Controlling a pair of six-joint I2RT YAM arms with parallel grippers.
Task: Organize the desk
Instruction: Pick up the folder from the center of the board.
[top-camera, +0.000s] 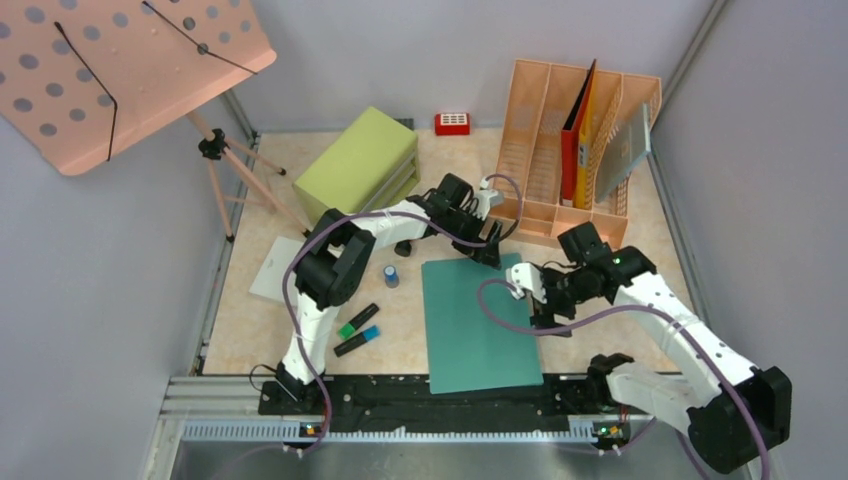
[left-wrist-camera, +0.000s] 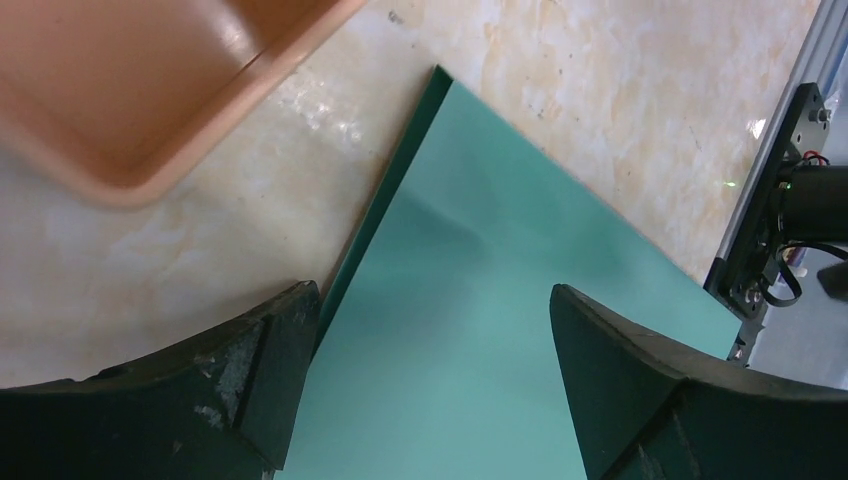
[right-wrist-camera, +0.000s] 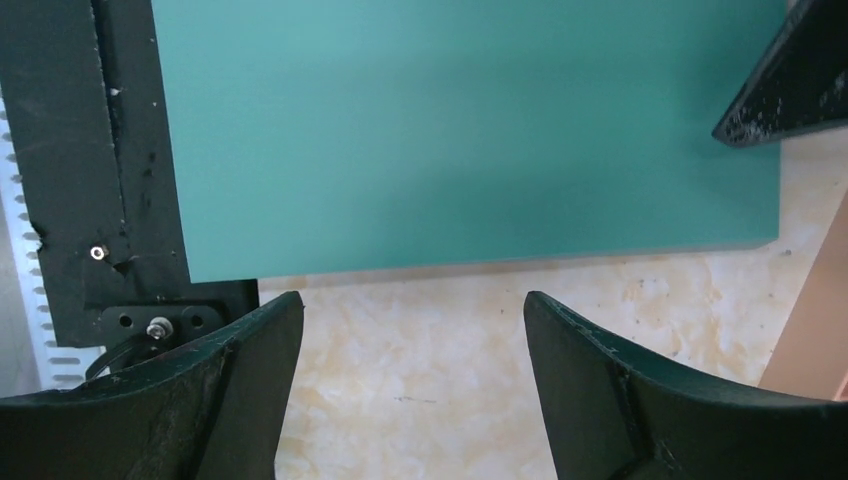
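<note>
While the left hand (left-wrist-camera: 435, 300) hangs released over the far corner of the green sheet (top-camera: 478, 320), the right hand (right-wrist-camera: 413, 300) gapes empty beside its right edge. Both are above the beige counter (top-camera: 403, 335), where the sheet lies flat.

Seen from above, my left arm (top-camera: 385, 222) and right arm (top-camera: 672, 318): white shells between bulky black joint housings, each with a looping grey-purple cable (top-camera: 291, 290). A green light (top-camera: 617, 260) glows on the right wrist. Up close, the left gripper (left-wrist-camera: 435, 300) and right gripper (right-wrist-camera: 412, 300) show broad, curved matt-black fingers (left-wrist-camera: 250, 385), scuffed and flecked pale.
</note>
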